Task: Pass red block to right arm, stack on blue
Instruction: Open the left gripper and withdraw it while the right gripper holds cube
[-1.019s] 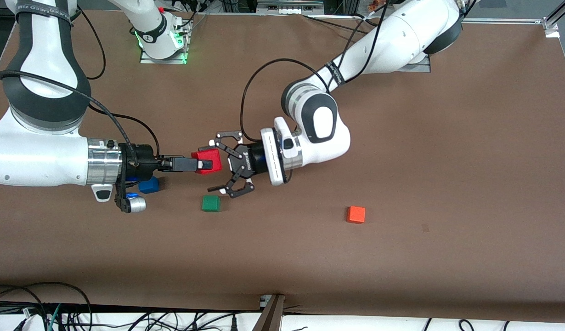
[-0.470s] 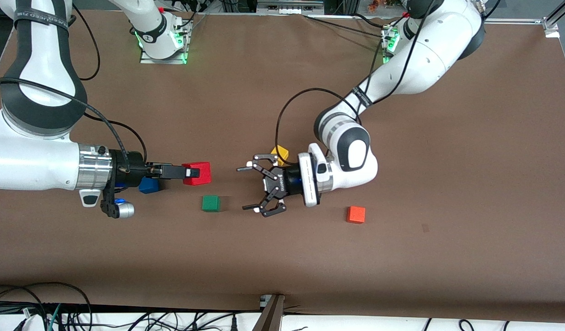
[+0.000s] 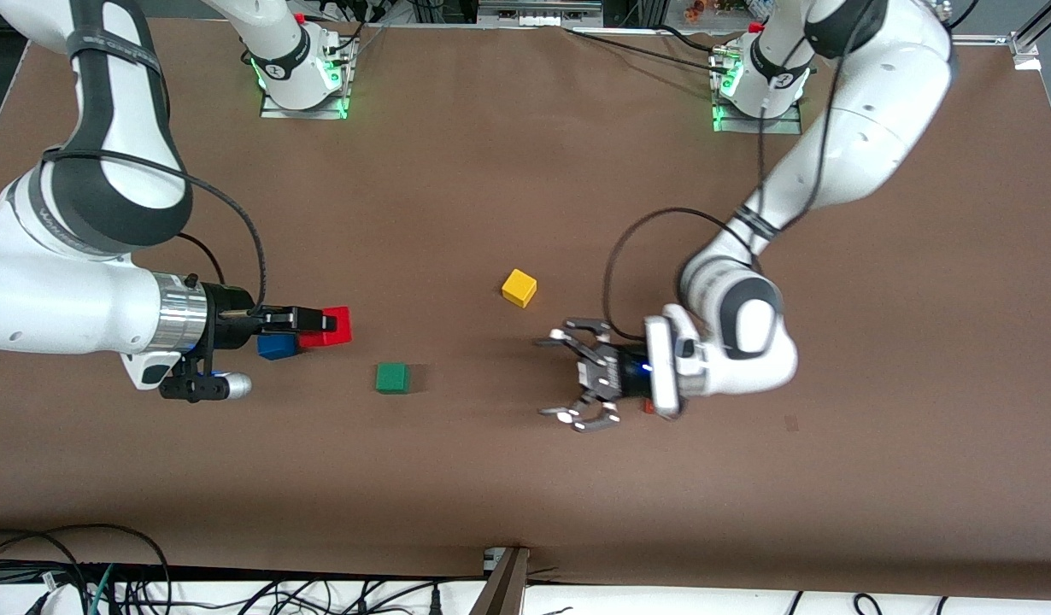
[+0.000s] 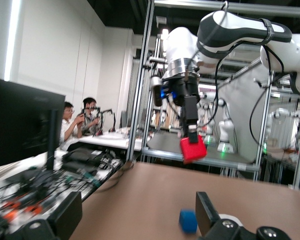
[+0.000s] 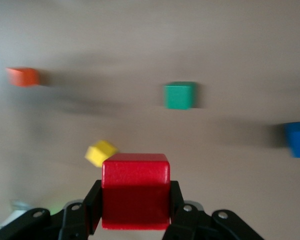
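My right gripper (image 3: 325, 323) is shut on the red block (image 3: 336, 326) and holds it in the air, close beside and above the blue cube (image 3: 275, 346). The right wrist view shows the red block (image 5: 135, 187) clamped between my right gripper's (image 5: 135, 205) fingers, with the blue cube (image 5: 297, 138) off to one side. My left gripper (image 3: 547, 378) is open and empty, high over the table toward the left arm's end. The left wrist view shows its own gripper (image 4: 135, 220) spread wide, the blue cube (image 4: 188, 220) on the table, and the red block (image 4: 193, 149) held high.
A green cube (image 3: 392, 377) lies nearer the front camera, between the two grippers. A yellow cube (image 3: 519, 288) lies mid-table. An orange cube (image 5: 23, 76) shows in the right wrist view; in the front view my left wrist covers most of it.
My left gripper has pulled away from the red block toward its own end, uncovering the yellow cube. My right gripper has carried the red block back toward the blue cube.
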{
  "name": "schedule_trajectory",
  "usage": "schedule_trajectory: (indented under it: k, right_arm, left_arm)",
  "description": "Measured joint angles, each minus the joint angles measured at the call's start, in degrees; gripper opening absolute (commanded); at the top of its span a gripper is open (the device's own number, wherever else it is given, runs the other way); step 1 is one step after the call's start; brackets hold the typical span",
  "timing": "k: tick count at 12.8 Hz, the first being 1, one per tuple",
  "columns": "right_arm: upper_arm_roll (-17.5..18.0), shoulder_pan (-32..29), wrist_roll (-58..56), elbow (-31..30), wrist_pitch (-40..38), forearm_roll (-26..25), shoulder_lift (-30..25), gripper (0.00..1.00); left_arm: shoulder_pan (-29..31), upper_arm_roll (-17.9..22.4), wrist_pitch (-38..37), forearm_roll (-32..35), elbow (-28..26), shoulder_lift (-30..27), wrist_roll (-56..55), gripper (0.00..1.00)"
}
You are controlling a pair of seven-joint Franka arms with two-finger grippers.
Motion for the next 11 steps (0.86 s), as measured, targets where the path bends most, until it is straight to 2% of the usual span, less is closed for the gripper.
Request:
schedule_trajectory:
  k: [3,5,8,11]
  right_arm:
    - [0.00,0.00,-5.68,-2.85,-0.06,-14.79,0.31,0.00]
    - [0.01,0.07,-6.26,-4.39,0.90,-20.32,0.61,0.00]
    - [-0.03,0.07,-6.29,-9.16,7.10,-26.06,0.71,0.00]
    - [-0.59,-0.03,-6.32,-14.76,13.43,-27.21,0.07,0.00]
  left_arm:
    - [9.71,1.70,-9.23,9.35,-0.31,-0.05,-0.54,1.00]
    - [12.85,4.66,-12.77,11.15,-0.30,-0.11,-0.54,1.00]
    - [16.24,10.39,-16.61,11.36,-0.26,-0.14,-0.01,1.00]
    - [19.57,17.23,-21.61,11.81,-0.12,-0.16,0.08,1.00]
